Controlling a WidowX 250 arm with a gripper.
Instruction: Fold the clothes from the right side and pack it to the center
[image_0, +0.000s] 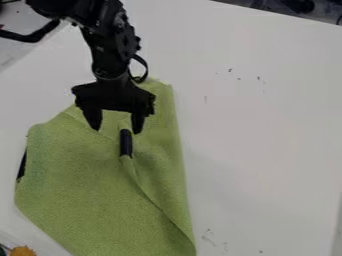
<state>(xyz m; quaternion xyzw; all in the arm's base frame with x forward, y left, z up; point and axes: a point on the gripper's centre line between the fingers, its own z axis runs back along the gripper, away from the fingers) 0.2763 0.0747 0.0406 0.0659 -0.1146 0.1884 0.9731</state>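
Observation:
The gripper hangs over the upper part of the green cloth, its two fingers apart and pointing down. Green cloth is visible between them. The cloth lies at the left of the white table, with a folded-over strip along its right side and a diagonal crease running to the lower right. A short dark piece shows on the cloth just below the right fingertip; whether they touch is unclear. The gripper covers part of the cloth's top end.
White table surface with small dark marks extends to the right of the cloth. A dark strip shows at the cloth's left edge. An orange object is at the bottom left corner. Dark items lie beyond the table's top right edge.

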